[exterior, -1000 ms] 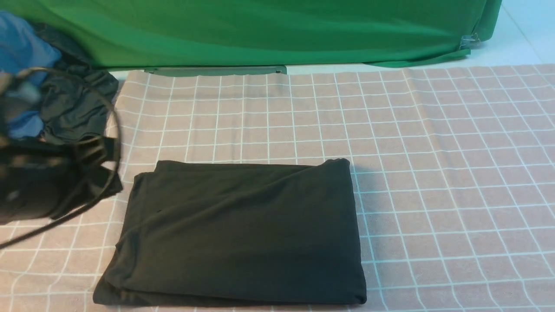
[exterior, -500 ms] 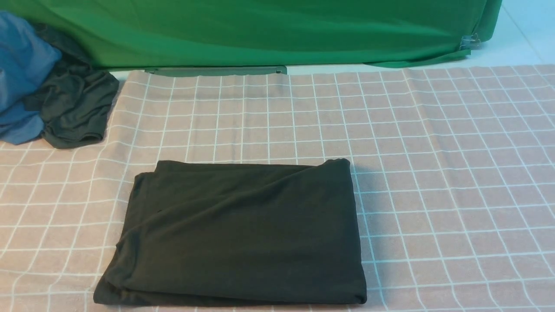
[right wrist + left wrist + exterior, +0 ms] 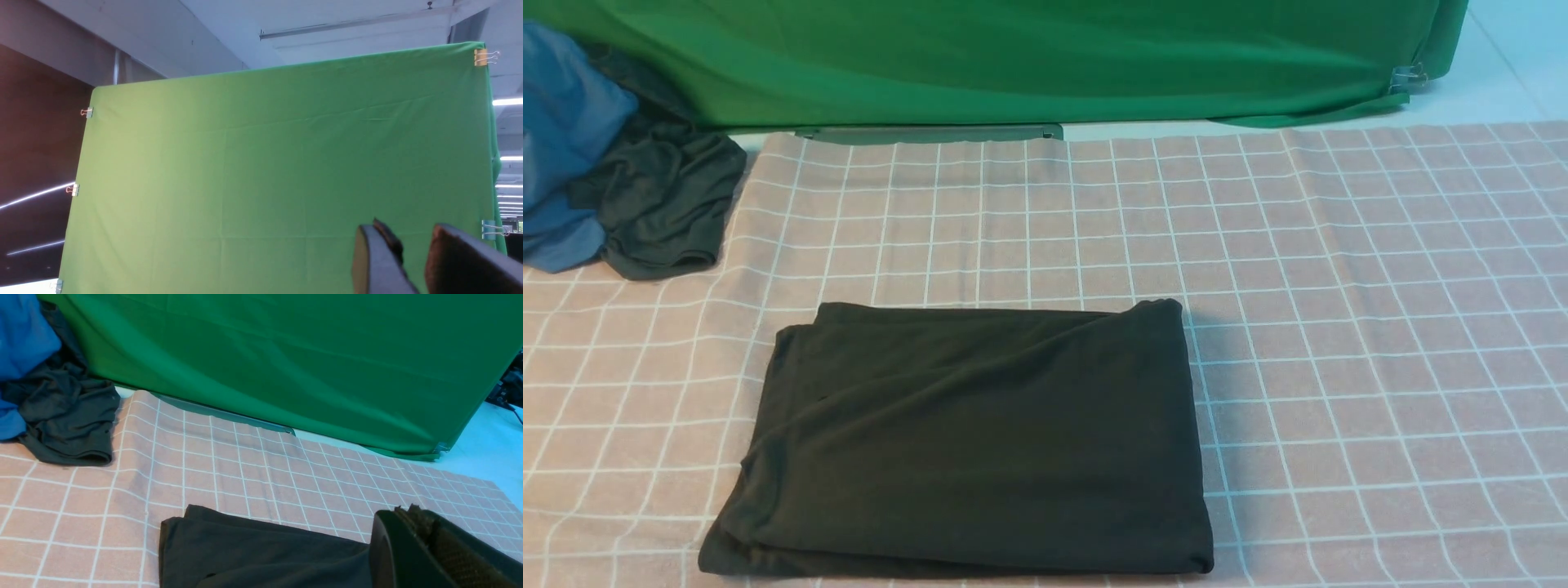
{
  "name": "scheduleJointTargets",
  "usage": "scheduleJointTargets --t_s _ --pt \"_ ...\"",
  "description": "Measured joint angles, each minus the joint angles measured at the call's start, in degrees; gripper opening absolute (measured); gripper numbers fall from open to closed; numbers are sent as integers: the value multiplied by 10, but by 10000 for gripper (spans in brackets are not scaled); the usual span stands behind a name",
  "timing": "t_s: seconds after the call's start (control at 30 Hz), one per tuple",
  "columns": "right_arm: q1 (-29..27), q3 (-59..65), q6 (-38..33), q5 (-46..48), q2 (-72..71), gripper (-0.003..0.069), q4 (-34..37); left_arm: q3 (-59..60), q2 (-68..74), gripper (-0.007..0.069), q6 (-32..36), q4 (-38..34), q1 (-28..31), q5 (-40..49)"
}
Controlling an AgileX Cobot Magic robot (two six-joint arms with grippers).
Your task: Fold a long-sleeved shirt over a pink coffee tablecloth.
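A: Well, looks like the last step. Seeing the long-sleeved shirt (image 3: pixel 964 441) as a compact rectangle, flat on the pink coffee tablecloth (image 3: pixel 1339 327), well in front of the green cloth (image 3: pixel 1013 57) and toward its left half.

B: Agreed. No sleeves sticking out, no print showing. Only some soft ripples across the top layer, and a slightly loose layer edge at the left corner farthest from the green cloth.

A: And the grippers?

B: Not visible in the front view at all. For the left gripper (image 3: pixel 433 547), cannot tell from its wrist view: only a dark finger and a ribbed pad at the frame edge, with nothing visibly held. For the right gripper (image 3: pixel 408 245), released, with a clear gap between the two fingers, holding nothing, pointed up at the green cloth.

A: So, probably folding done and both arms away?

B: Probably, but only as a judgement. If anything next, then a light press to flatten the ripples, or simply parking both arms. Needs a low, gentle approach, to avoid dragging the soft knit out of shape.

A: And the dark grey garment (image 3: pixel 662 204) and the blue garment (image 3: pixel 564 122), bunched beside the green cloth's left end?

B: Not part of this task. Better to leave alone.
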Motion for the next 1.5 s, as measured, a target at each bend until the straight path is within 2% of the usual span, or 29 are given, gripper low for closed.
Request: scheduleJointTargets --t_s 0.43,0.6,0.77,0.97,1.07,1.3,1.5 --pt "0 0 0 0 0 235 0 8 1 13 3 6 0 -22" --pt "0 0 0 0 0 236 0 72 1 13 0 15 0 -138" --pt "0 0 0 0 0 237 0 244 0 13 -59 100 0 -254" --pt "0 0 0 0 0 237 0 347 -53 13 -86 133 0 -320" --pt "0 0 0 0 0 237 0 358 -102 13 -88 134 0 -319" --pt "0 0 0 0 0 237 0 360 -112 13 -88 132 0 -260" --pt "0 1 0 1 0 237 0 360 -112 13 -89 130 0 -254"
